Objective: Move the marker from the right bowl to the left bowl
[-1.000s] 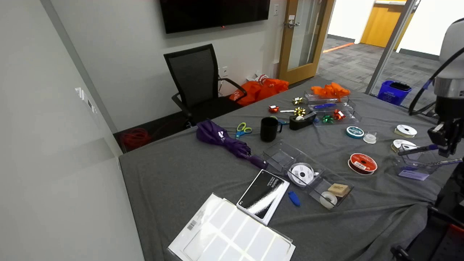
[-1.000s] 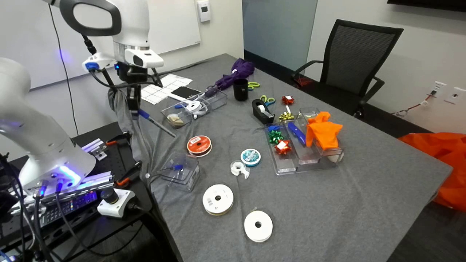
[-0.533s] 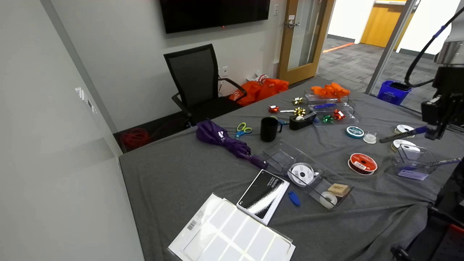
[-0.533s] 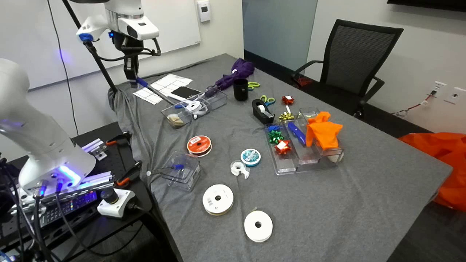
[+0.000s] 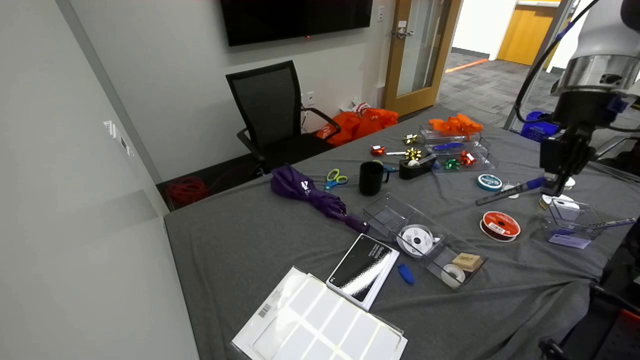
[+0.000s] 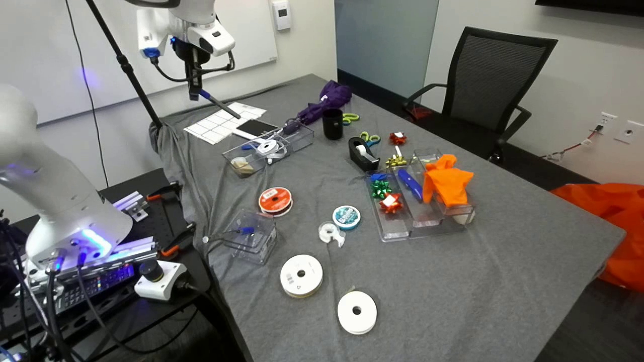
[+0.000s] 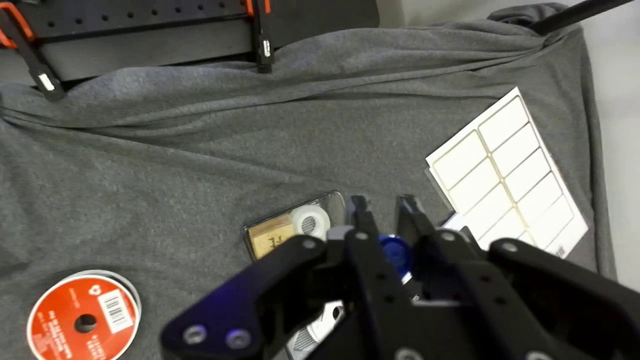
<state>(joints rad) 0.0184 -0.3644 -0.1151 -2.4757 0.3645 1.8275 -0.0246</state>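
Tool (image 5: pixel 554 186) gripping the marker (image 5: pixel 510 192) above the desk (image 5: pixel 240 240)
The arm (image 5: pixel 602 40) reaches out high over the desk, tool aimed downward; the marker, pinched near its blue end, slants down in midair, higher than the transparent tray (image 5: pixel 387 217).

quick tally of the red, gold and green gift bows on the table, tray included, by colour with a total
Red bows: 2
Gold bows: 2
Green bow: 1
Total: 5
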